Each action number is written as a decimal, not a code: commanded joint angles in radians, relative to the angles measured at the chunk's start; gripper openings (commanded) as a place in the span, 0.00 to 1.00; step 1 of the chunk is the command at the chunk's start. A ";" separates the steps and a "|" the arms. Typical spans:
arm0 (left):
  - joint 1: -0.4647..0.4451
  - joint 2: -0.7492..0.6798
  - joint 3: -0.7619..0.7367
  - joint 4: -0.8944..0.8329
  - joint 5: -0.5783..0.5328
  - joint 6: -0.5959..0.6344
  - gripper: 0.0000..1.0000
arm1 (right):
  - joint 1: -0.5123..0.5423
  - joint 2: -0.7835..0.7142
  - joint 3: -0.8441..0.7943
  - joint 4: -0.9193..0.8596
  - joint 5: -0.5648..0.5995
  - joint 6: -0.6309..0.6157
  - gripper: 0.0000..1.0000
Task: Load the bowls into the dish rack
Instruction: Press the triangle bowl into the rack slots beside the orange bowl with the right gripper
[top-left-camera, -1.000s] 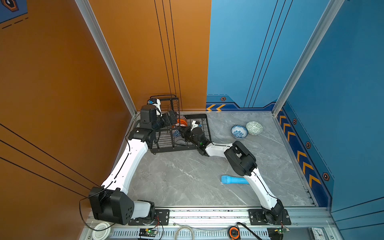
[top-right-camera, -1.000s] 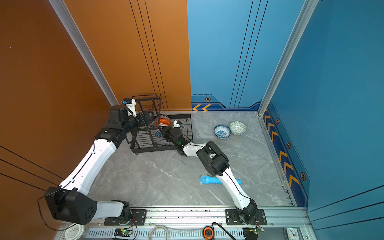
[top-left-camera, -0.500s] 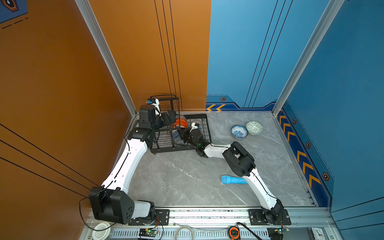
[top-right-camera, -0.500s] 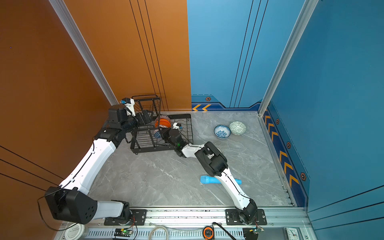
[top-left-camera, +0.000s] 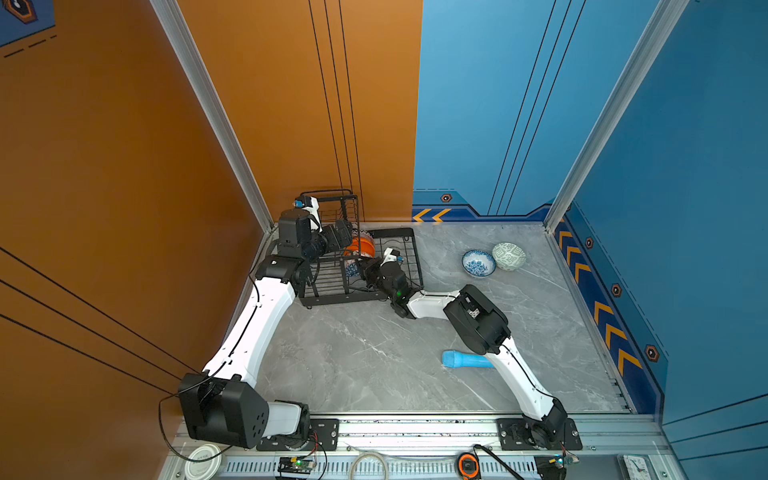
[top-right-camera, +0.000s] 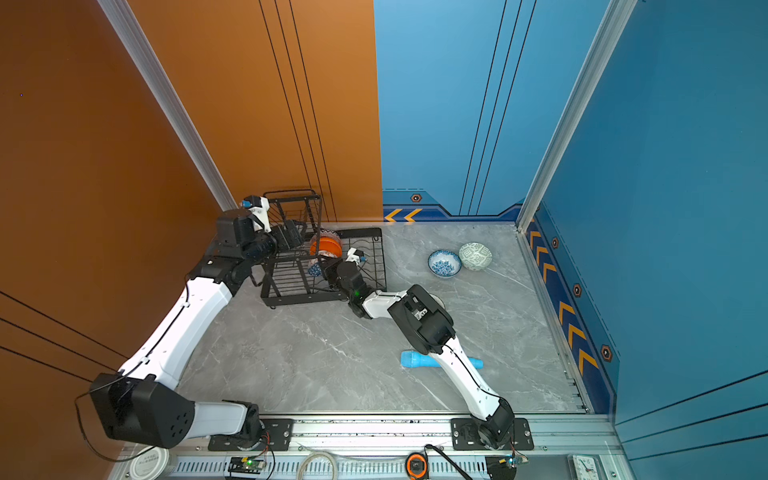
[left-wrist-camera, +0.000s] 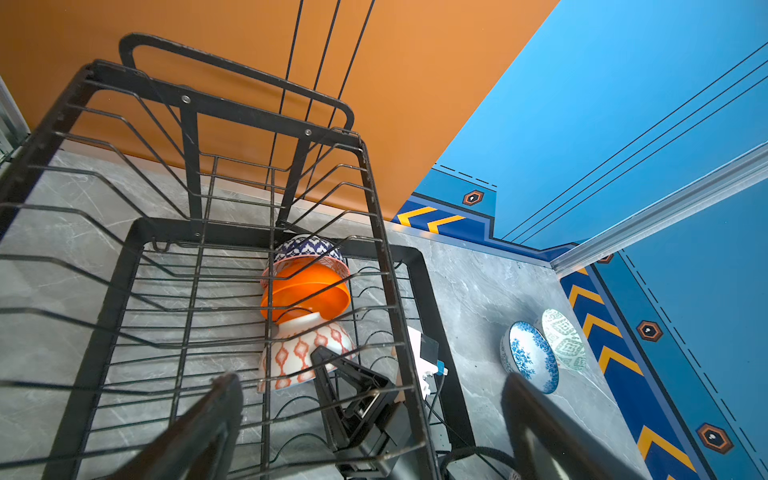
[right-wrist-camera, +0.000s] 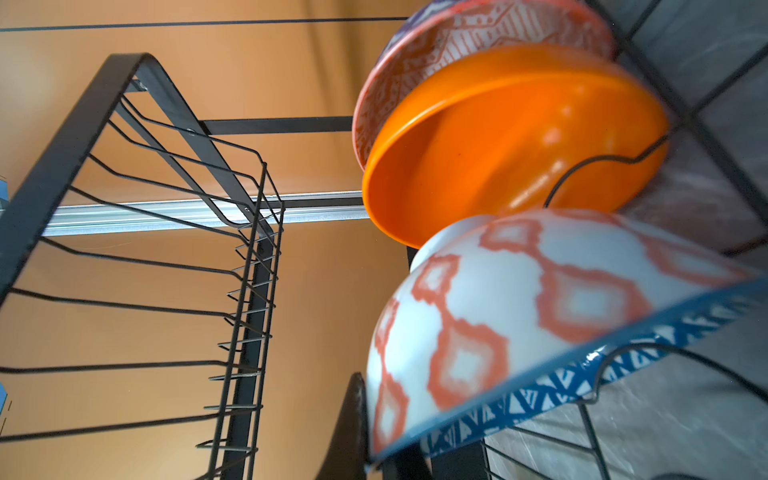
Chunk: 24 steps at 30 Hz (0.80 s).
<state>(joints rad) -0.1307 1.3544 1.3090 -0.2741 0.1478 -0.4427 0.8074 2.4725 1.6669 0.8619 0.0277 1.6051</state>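
Observation:
The black wire dish rack (top-left-camera: 400, 249) (top-right-camera: 376, 257) stands in the far left corner. Three bowls stand on edge in a row in its lower tray: a navy-patterned bowl (left-wrist-camera: 307, 248), a plain orange bowl (left-wrist-camera: 307, 291) (right-wrist-camera: 498, 137) and an orange-white diamond bowl (left-wrist-camera: 291, 353) (right-wrist-camera: 478, 316) with a blue triangle band inside its rim. My right gripper (right-wrist-camera: 374, 453) (top-left-camera: 362, 266) is shut on the diamond bowl's rim, and the bowl leans against the orange one. My left gripper (left-wrist-camera: 374, 415) (top-left-camera: 347, 237) hangs open and empty over the raised basket. A white-blue floral bowl (top-left-camera: 478, 262) (top-right-camera: 444, 262) and a pale green bowl (top-left-camera: 508, 255) (top-right-camera: 475, 255) sit side by side on the table at the far right.
A light blue cylinder (top-left-camera: 465, 359) (top-right-camera: 415, 359) lies on the table near the front, partly under my right forearm. Orange and blue walls close in the back and sides. The rack's upper basket (left-wrist-camera: 365, 174) stands just left of the loaded bowls.
My right gripper has edged a little down and toward the front, with the diamond bowl in it. The left arm has stayed put.

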 joint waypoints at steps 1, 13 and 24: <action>0.007 0.004 -0.019 0.000 0.023 -0.008 0.98 | 0.010 -0.035 -0.036 -0.045 0.026 0.016 0.04; 0.008 0.000 -0.020 0.001 0.025 -0.008 0.98 | 0.014 -0.046 -0.048 -0.058 0.038 0.018 0.13; 0.014 0.006 -0.021 0.001 0.031 -0.013 0.98 | 0.012 -0.048 -0.045 -0.066 0.036 0.019 0.22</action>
<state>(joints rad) -0.1299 1.3544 1.3090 -0.2737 0.1524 -0.4431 0.8135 2.4607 1.6405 0.8566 0.0547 1.6241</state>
